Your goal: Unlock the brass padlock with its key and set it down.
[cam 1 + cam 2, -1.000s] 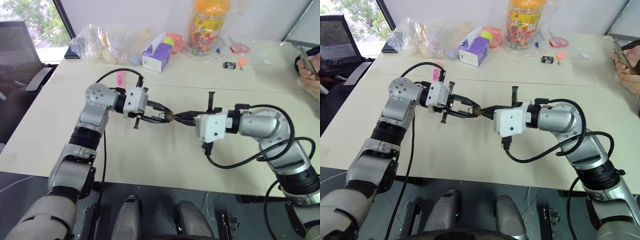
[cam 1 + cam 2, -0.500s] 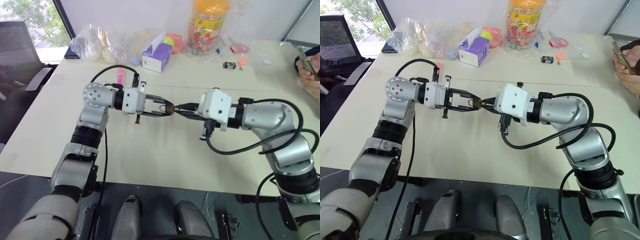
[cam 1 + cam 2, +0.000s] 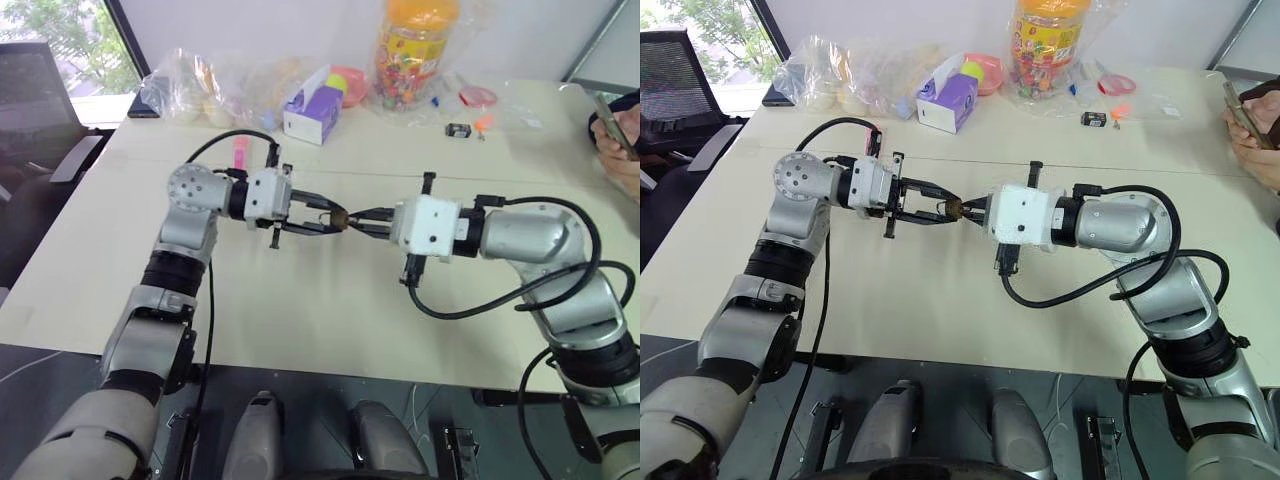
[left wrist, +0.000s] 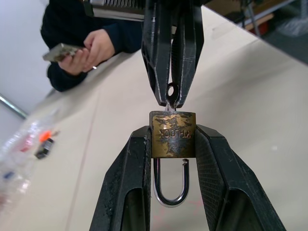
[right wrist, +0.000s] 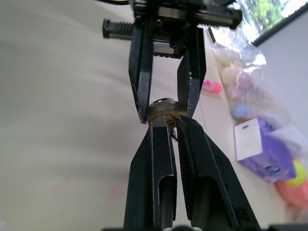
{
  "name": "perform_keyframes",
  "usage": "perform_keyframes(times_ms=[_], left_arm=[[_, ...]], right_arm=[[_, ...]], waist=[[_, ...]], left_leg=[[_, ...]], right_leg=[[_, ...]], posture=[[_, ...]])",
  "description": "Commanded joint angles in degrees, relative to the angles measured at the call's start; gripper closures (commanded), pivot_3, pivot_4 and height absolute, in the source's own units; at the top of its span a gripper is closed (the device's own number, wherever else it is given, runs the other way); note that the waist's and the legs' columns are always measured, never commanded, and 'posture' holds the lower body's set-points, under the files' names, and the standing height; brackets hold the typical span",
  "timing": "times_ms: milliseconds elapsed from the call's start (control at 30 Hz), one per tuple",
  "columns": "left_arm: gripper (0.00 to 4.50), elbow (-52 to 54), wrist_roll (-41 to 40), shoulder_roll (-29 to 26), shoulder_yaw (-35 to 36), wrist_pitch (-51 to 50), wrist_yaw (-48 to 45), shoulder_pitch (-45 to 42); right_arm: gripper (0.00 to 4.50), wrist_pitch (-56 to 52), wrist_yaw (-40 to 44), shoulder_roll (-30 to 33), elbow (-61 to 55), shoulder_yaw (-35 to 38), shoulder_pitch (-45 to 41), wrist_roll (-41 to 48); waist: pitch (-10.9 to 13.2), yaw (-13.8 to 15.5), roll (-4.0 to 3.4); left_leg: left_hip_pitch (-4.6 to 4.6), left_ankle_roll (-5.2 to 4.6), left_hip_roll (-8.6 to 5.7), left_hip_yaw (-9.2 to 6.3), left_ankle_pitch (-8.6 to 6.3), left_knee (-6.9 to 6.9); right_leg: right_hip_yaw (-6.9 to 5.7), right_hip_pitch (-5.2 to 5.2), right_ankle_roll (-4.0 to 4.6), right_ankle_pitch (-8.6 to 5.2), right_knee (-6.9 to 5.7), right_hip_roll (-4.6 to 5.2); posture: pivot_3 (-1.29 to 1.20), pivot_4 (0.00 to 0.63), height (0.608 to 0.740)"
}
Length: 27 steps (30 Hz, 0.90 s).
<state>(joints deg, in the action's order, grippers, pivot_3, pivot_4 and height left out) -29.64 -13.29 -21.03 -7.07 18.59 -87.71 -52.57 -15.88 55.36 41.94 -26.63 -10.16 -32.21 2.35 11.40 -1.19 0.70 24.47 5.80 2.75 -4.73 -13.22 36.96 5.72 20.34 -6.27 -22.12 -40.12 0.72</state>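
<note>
brass padlock (image 4: pixel 172 134) gripped by left fingers (image 4: pixel 130 178), frame centre; right fingers (image 4: pixel 159 57) pinch inserted key (image 4: pixel 172 92); shackle appears released; set-down on bench (image 3: pixel 330 320) outstanding.

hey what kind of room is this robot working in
Probably an office or lab workroom: a long pale table, a black office chair by a window, and a clutter of snacks at the far edge, including a candy jar and a purple tissue box.

Above the table (image 3: pixel 300 330), the padlock (image 4: pixel 173 134) sits between the left gripper (image 3: pixel 332 218) and right gripper (image 3: pixel 357 219), the key (image 4: pixel 172 92) at its end. Behind stand a tissue box (image 3: pixel 314 107) and jar (image 3: pixel 415 48); a person's hand (image 3: pixel 618 150) far right.
</note>
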Motion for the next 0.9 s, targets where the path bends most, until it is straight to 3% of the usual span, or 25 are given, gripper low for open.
perform_keyframes(times_ms=[33,367,700,800,900], left_arm=[[3.73,7.27,-4.73,2.77,-0.62,-0.10,-0.76,-2.67],[3.73,6.11,-3.10,4.03,-0.01,8.87,0.18,-2.83],[3.73,4.50,-2.79,4.39,0.26,12.50,0.82,-3.69],[3.73,4.32,-2.95,4.18,0.39,11.06,0.98,-3.59],[3.73,5.84,-4.79,3.70,0.84,1.36,2.03,-3.12]], right_arm=[[4.47,1.07,-0.09,-1.21,0.84,-1.78,0.42,0.10],[4.47,-13.03,-1.61,-4.55,-0.67,1.33,0.02,7.76],[4.47,-19.55,-2.58,-5.34,-2.06,2.13,-0.14,10.00],[4.47,-14.78,-2.55,-4.18,-1.61,0.64,-0.03,6.72],[4.47,0.85,-2.39,-0.33,0.91,-3.12,0.37,-3.14]], waist=[[0.00,0.02,0.00],[0.00,0.07,0.00],[0.00,0.11,0.00],[0.00,0.10,0.00],[0.00,0.10,0.00]], left_leg=[[0.00,0.00,0.00,0.00,0.00,0.00],[0.00,0.00,0.01,-0.01,0.00,0.01],[0.00,0.00,0.00,-0.01,0.00,0.00],[0.00,0.00,0.00,-0.01,0.00,0.00],[0.00,-0.01,0.00,-0.01,0.00,0.01]], right_leg=[[0.00,0.00,0.00,0.00,0.00,0.00],[0.00,-0.01,0.00,0.00,0.00,0.00],[0.00,-0.01,0.00,0.00,0.00,0.00],[0.00,-0.01,0.00,0.00,0.00,0.00],[0.00,0.00,0.00,0.00,0.00,0.00]], posture=[[0.00,0.150,0.740],[0.00,0.150,0.740],[0.00,0.150,0.740],[0.00,0.150,0.740],[0.00,0.150,0.740]])
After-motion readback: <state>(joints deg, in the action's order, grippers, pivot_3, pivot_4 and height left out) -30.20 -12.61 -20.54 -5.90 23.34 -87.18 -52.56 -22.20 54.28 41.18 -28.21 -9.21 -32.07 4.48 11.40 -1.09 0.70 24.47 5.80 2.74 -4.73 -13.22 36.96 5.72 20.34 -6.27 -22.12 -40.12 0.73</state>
